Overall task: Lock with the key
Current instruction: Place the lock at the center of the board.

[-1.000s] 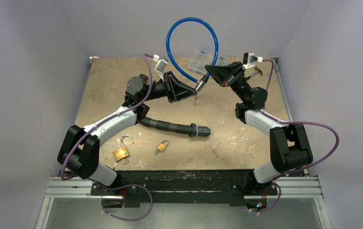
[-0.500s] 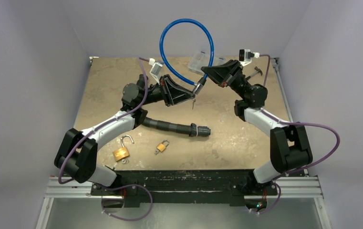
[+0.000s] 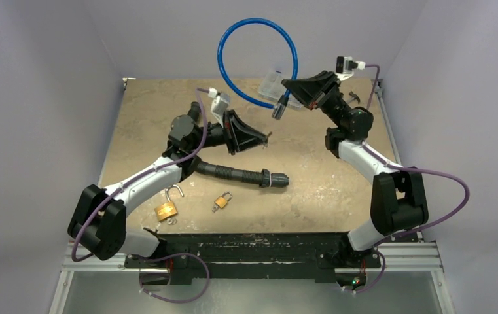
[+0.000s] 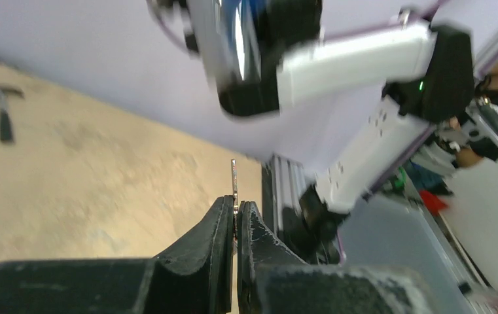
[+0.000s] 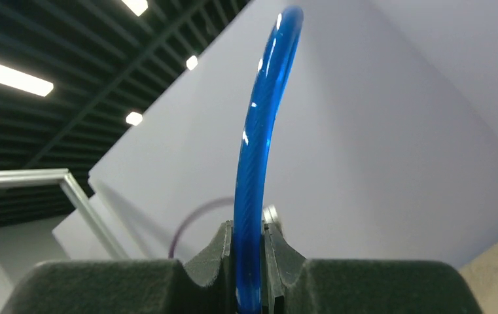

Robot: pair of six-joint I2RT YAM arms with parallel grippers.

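Note:
My left gripper (image 3: 265,137) is shut on a thin metal key (image 4: 233,178), whose blade sticks out past the fingertips in the left wrist view. My right gripper (image 3: 289,87) is shut on the blue cable loop (image 3: 246,39) of a cable lock and holds it high above the back of the table. In the right wrist view the cable (image 5: 257,150) runs up from between the jaws. The lock's dark end piece (image 3: 277,110) hangs below the right gripper, a short gap up and right of the key tip.
On the tan table (image 3: 141,118) lie a black corrugated hose (image 3: 236,173), an open brass padlock (image 3: 166,209), a small shut brass padlock (image 3: 221,201), a clear plastic box (image 3: 271,81) and a small hammer (image 3: 355,98) at the back right. Grey walls enclose the table.
The key was at the lock's end piece before; my left gripper has drawn back down and left with the key. My right gripper has moved up with the cable.

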